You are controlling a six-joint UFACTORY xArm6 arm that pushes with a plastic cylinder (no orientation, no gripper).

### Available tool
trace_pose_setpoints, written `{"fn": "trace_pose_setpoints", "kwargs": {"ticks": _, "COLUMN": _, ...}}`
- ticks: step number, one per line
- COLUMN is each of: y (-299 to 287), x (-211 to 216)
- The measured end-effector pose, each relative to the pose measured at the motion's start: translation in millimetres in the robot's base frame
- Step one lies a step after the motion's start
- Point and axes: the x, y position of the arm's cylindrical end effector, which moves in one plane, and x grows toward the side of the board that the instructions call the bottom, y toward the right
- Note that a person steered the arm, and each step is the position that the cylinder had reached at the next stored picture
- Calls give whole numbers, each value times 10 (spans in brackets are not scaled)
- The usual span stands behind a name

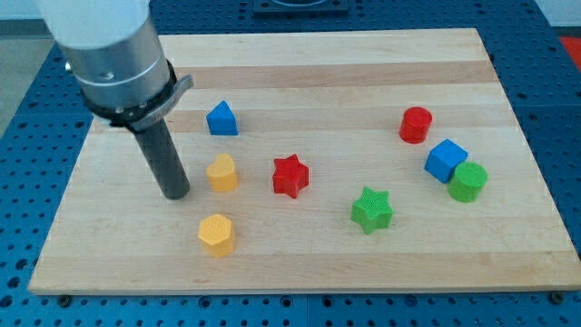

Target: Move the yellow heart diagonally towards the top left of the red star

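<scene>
The yellow heart [221, 173] lies on the wooden board [300, 64], left of centre. The red star [290, 175] sits just to its right, a small gap between them. My tip [175, 193] rests on the board just left of the yellow heart, close to it but apart. The rod rises up to the arm's grey body at the view's top left.
A blue triangular block [221, 119] lies above the heart. A yellow hexagon [217, 234] lies below it. A green star [371, 210], a red cylinder [416, 124], a blue cube [445, 160] and a green cylinder [468, 181] lie to the right.
</scene>
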Motion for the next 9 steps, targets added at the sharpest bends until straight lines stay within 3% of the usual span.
{"fn": "trace_pose_setpoints", "kwargs": {"ticks": 2, "y": 422, "x": 4}}
{"fn": "trace_pose_setpoints", "kwargs": {"ticks": 5, "y": 341, "x": -385}}
{"fn": "trace_pose_setpoints", "kwargs": {"ticks": 9, "y": 898, "x": -150}}
